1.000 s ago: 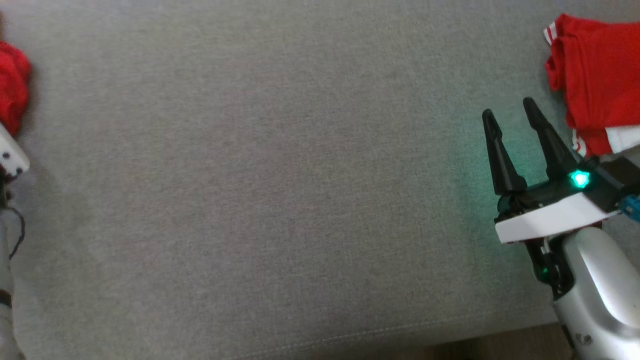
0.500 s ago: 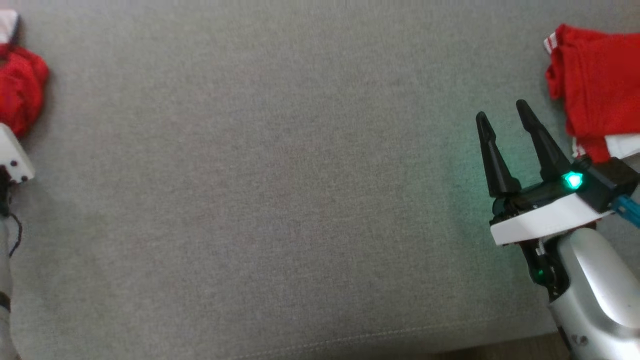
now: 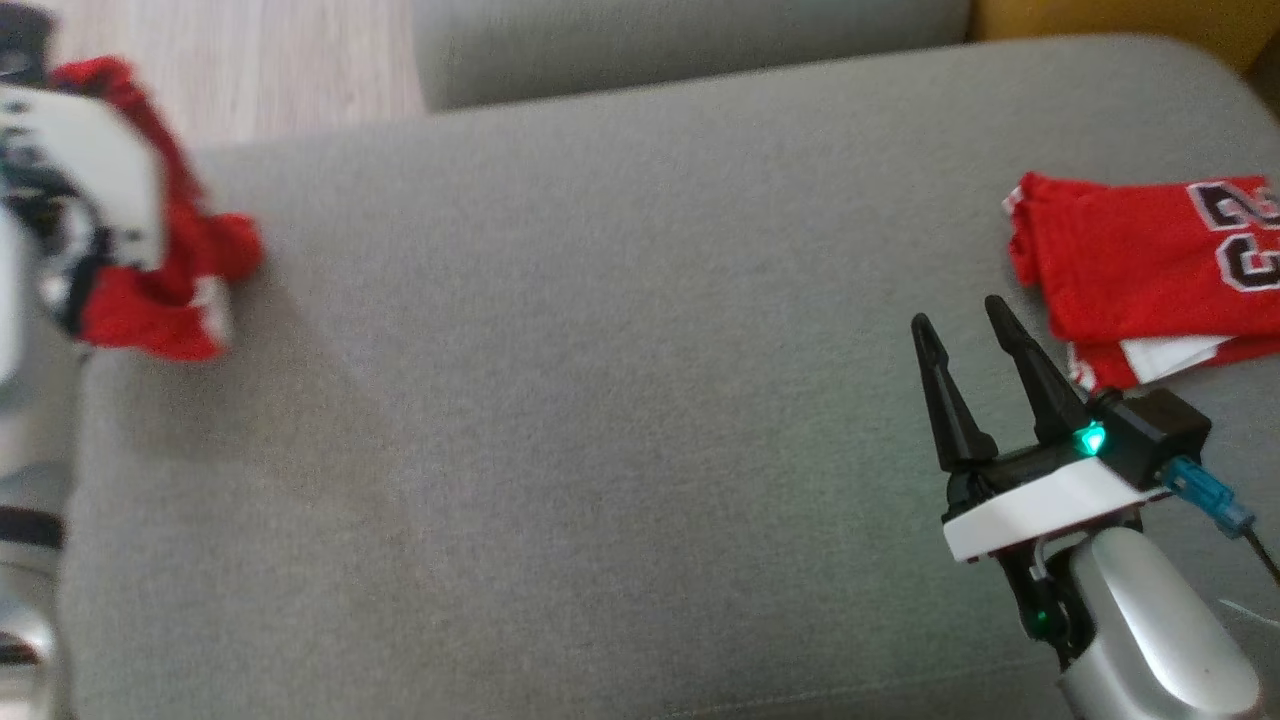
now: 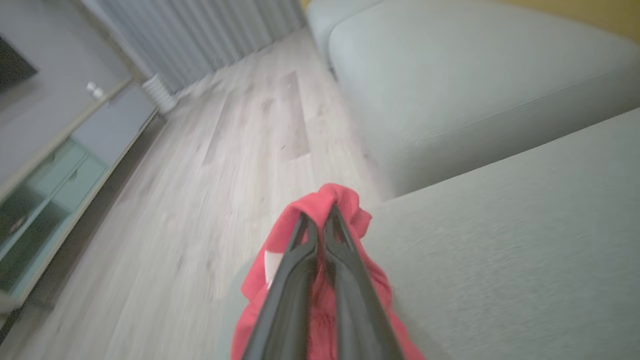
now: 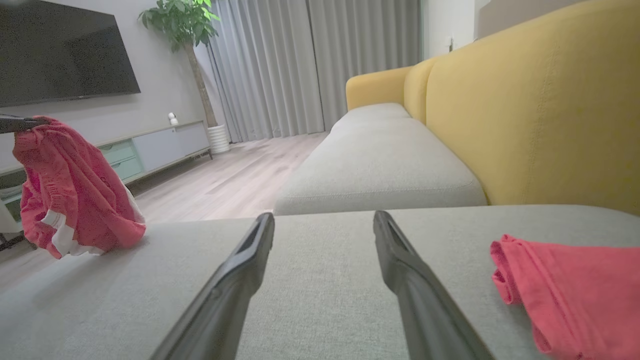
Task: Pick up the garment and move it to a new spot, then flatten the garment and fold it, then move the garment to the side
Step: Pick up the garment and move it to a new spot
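Observation:
A crumpled red garment with white trim hangs at the left end of the grey sofa seat, its lower part touching the cushion. My left gripper is shut on a bunched fold of it. In the right wrist view the same garment dangles from dark fingers at the far left. My right gripper stands open above the seat at the right, nothing between its fingers, just left of a folded red jersey.
The folded red jersey with black-and-white numbers lies at the seat's right end. A yellow backrest rises behind it. A second grey cushion lies beyond, with wooden floor off the left edge, and a TV cabinet.
The head camera has tilted up, bringing the sofa's far edge and floor into view. The left gripper has risen, lifting the red garment higher. The right gripper stays open.

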Robot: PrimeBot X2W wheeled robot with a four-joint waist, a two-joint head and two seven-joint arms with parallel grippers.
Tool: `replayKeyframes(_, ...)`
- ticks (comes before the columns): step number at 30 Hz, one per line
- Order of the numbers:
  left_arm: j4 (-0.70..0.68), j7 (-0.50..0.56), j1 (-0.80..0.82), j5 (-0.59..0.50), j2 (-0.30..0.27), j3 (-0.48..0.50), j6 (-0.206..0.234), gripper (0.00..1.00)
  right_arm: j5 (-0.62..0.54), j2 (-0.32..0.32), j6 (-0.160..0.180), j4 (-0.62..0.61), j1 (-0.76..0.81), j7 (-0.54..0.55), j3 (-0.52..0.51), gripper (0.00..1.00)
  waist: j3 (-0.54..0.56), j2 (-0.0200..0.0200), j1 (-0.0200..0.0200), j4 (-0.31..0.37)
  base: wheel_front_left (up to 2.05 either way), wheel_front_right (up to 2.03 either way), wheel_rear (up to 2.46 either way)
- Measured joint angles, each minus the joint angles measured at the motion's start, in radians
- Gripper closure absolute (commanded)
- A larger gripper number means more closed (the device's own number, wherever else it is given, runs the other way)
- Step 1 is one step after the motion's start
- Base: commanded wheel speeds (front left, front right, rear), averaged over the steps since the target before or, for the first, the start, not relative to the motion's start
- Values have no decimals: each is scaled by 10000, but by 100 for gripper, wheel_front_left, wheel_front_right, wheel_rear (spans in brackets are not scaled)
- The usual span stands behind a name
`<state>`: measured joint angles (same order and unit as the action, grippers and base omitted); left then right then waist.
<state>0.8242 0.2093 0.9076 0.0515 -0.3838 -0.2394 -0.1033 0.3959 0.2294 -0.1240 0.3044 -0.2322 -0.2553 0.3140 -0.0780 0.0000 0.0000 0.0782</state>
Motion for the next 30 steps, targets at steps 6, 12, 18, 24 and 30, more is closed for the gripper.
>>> replayKeyframes(6,-2000,-54,0,274,886,-1344,-230,100,-105,-48,0,29,35,0,-151,0,567,0,0,380,0,0,0)
replayKeyframes(12,-4029,-73,-53,1225,1361,-2815,-291,100,-184,-58,0,27,288,0,-401,0,642,0,0,661,0,0,0)
replayKeyframes(18,-5091,-416,-1662,2167,1093,-4562,-291,100,-186,-61,0,21,395,0,-437,0,455,0,0,825,0,0,0)
replayKeyframes(24,-3883,-1141,-3706,2393,270,-5584,-290,100,-174,-54,0,23,387,0,-414,0,253,0,0,941,0,0,0)
replayKeyframes(30,-3053,-1804,-3907,3108,324,-5177,-265,0,-157,15,0,111,383,0,-408,0,286,0,0,879,0,0,0)
